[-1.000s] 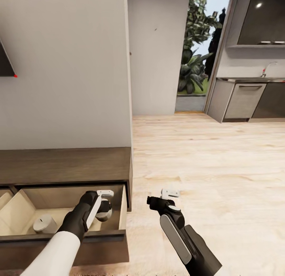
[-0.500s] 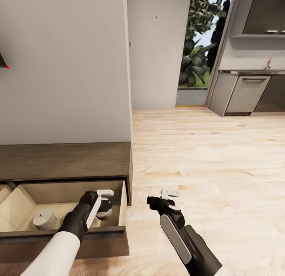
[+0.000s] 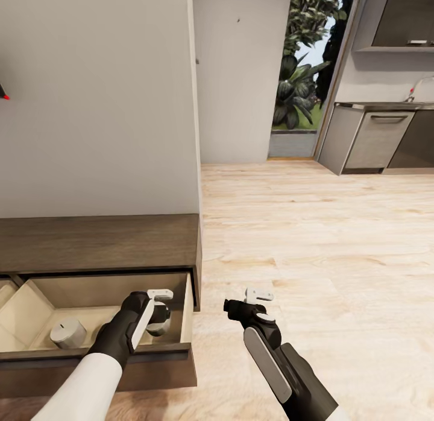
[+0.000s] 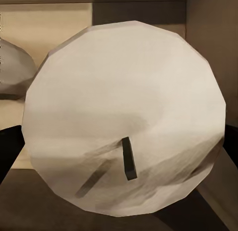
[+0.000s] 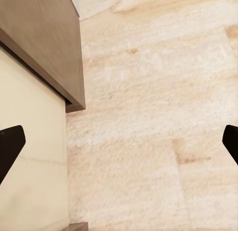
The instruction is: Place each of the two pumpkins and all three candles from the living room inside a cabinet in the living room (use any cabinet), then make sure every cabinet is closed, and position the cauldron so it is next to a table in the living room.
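Open cabinet (image 3: pixel 102 243) drawer (image 3: pixel 96 348) with one candle (image 3: pixel 68 333) lying inside, left tool (image 3: pixel 158 315) holding a second candle (image 4: pixel 124 117) over it, right tool (image 3: pixel 256 300) spread wide above the wooden floor (image 3: pixel 325 240).

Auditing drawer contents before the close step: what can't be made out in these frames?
- Left claw, head view: the arm and the candle at it hide the fingers, so the grip is uncertain.
- Drawer floor under that candle: hidden in the left wrist view.
- Neighbouring drawer: cut off by the head view's left edge.
- Second candle: upright; base contact too small to judge.
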Tool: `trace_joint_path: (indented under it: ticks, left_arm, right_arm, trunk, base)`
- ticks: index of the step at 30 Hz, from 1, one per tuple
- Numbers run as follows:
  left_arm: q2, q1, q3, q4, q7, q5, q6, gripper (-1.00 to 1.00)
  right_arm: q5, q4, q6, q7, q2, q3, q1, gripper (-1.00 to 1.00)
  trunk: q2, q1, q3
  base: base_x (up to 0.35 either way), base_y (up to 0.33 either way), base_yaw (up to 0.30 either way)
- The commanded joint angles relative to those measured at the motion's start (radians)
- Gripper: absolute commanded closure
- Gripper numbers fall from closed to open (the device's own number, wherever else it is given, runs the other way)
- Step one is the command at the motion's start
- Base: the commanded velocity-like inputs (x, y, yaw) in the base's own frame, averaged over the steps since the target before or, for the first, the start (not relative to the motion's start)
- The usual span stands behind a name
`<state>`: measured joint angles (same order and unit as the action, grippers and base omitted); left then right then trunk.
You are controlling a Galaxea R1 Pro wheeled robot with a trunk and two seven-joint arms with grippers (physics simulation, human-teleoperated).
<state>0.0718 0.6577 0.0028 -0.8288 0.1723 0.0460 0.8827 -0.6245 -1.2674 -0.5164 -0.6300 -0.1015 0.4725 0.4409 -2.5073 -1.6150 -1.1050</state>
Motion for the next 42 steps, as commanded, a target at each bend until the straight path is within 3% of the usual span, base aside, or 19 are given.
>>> trace_joint_path:
  ticks: [1, 8, 42]
  left_arm:
    - [0.0, 0.0, 0.0, -0.001, 0.006, 0.005, 0.003, -1.0]
    - [0.0, -0.001, 0.001, -0.001, 0.006, 0.006, -0.008, -1.0]
    - [-0.023, -0.024, 0.014, -0.003, -0.011, 0.02, -0.007, -1.0]
  right_arm:
    - [-0.008, -0.001, -0.002, -0.008, 0.0, 0.001, 0.001, -1.0]
    - [-0.007, -0.001, -0.002, -0.008, 0.0, 0.001, 0.001, -1.0]
    - [-0.007, -0.004, -0.002, -0.009, 0.001, 0.001, 0.001, -1.0]
  trunk:
    - [0.0, 0.0, -0.001]
    - [0.0, 0.0, -0.001]
    - [0.015, 0.019, 0.13]
  base:
    - [0.0, 0.0, 0.0]
    - [0.0, 0.0, 0.0]
    - [-0.03, 0.0, 0.0]
